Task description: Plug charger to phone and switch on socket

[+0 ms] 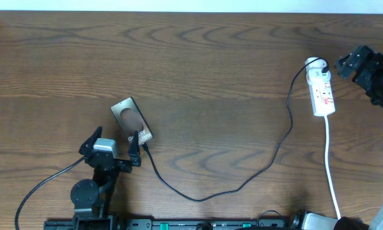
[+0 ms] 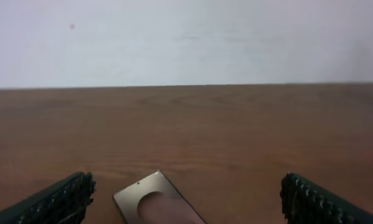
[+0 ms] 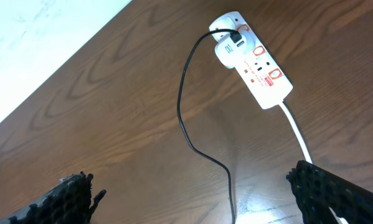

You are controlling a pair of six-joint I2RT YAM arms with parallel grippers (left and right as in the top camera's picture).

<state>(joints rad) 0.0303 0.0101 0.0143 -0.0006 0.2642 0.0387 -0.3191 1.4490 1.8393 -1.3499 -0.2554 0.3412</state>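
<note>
- One phone (image 1: 132, 121) is noted on the table (image 1: 210, 57), lying tilted just ahead of the left claw (image 1: 112, 142), whose fingers are spread wide and hold nothing.
- One black cable (image 3: 179, 99) is traced from the phone's near end to the adapter on the single power strip (image 1: 323, 92), far right.
- The right claw (image 3: 192, 200) is seen wide apart and empty, near the strip.
- The cable tip at the phone is hard to make out; seating cannot be told.
- The phone's near end is cut off in the left wrist view.
</note>
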